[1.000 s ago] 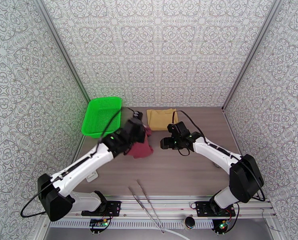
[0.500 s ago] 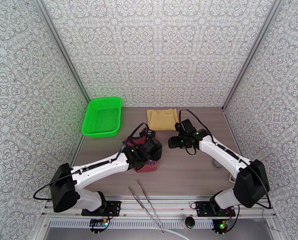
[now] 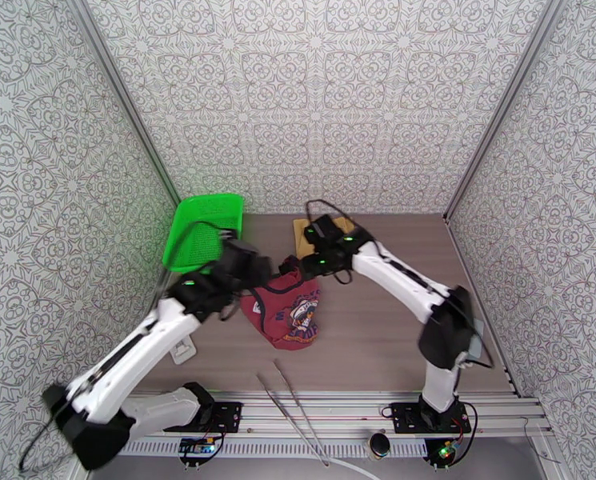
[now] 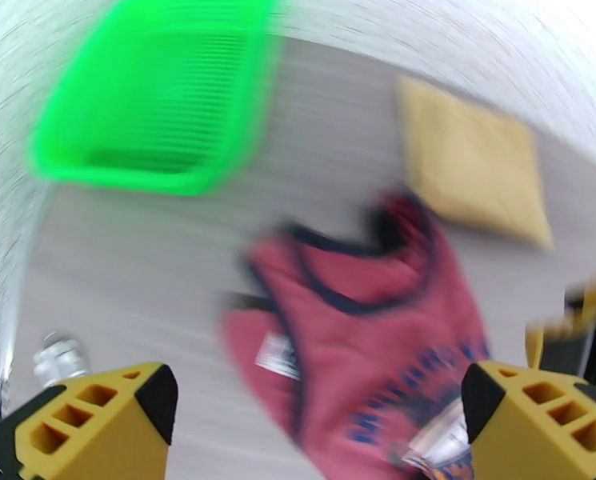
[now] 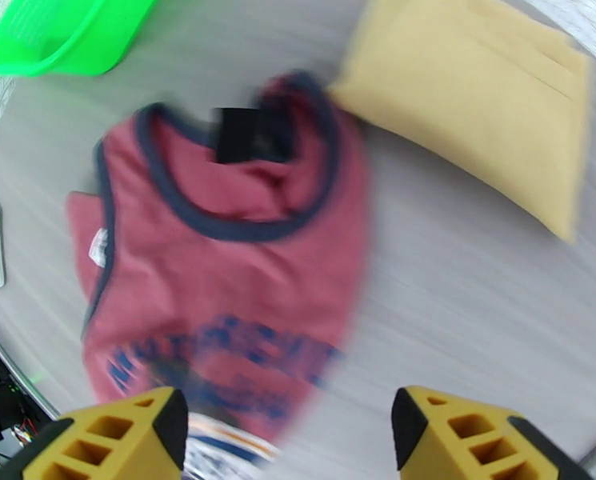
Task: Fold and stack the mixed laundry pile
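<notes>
Bearing tank top (image 3: 286, 318), wood-grain table (image 3: 378, 346), patterned walls (image 3: 322, 90)

The left arm (image 3: 150, 334) and right arm (image 3: 398, 275) have white shells, black joints, a small green light each and looping black cables; their fingers (image 4: 98, 414) are yellow blocks with rectangular holes

The tank top (image 5: 218, 266) is seen as soft matt maroon cloth with navy trim and a slightly glossier print. The tan cloth (image 5: 474, 98) at the upper right is shown as plain, matt woven fabric. The basket (image 3: 210, 200) is made of bright green mesh plastic. The table (image 3: 378, 346) is finished in matt wood grain. The tongs (image 3: 291, 411) at the lower centre are of shiny metal. The fingers (image 4: 98, 418) are moulded in matt yellow plastic.
</notes>
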`<control>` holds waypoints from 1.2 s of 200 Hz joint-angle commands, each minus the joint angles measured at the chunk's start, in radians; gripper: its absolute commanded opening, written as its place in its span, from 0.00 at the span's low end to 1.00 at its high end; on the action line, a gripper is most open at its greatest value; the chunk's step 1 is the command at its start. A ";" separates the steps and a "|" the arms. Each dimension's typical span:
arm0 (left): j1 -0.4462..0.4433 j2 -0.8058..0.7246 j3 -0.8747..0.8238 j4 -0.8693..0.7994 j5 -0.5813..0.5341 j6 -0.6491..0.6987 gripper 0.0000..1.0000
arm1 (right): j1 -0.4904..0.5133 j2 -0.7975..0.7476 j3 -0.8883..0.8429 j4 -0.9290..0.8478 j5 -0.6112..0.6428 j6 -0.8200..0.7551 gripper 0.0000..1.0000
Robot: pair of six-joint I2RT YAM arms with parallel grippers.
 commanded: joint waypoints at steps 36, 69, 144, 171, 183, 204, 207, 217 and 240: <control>0.247 -0.148 -0.178 -0.031 0.234 -0.015 0.92 | 0.136 0.262 0.255 0.087 -0.095 0.456 0.66; 0.269 -0.161 -0.187 -0.039 0.281 -0.004 0.92 | 0.170 0.417 0.415 0.173 -0.082 0.706 0.65; 0.272 -0.204 -0.230 -0.026 0.371 0.021 0.92 | 0.177 0.648 0.633 0.186 -0.063 0.875 0.60; 0.272 -0.213 -0.239 -0.029 0.381 0.032 0.92 | 0.169 0.755 0.742 0.176 -0.082 0.904 0.60; 0.272 -0.217 -0.244 -0.031 0.387 0.035 0.92 | 0.167 0.788 0.754 0.192 -0.079 0.923 0.60; 0.272 -0.222 -0.255 -0.034 0.399 0.043 0.92 | 0.162 0.818 0.754 0.214 -0.063 0.946 0.58; 0.272 -0.222 -0.257 -0.034 0.401 0.044 0.92 | 0.161 0.822 0.754 0.216 -0.061 0.947 0.58; 0.272 -0.224 -0.263 -0.034 0.405 0.047 0.92 | 0.158 0.830 0.754 0.213 -0.050 0.954 0.56; 0.274 -0.225 -0.280 -0.028 0.423 0.048 0.92 | 0.154 0.841 0.751 0.191 -0.020 0.961 0.48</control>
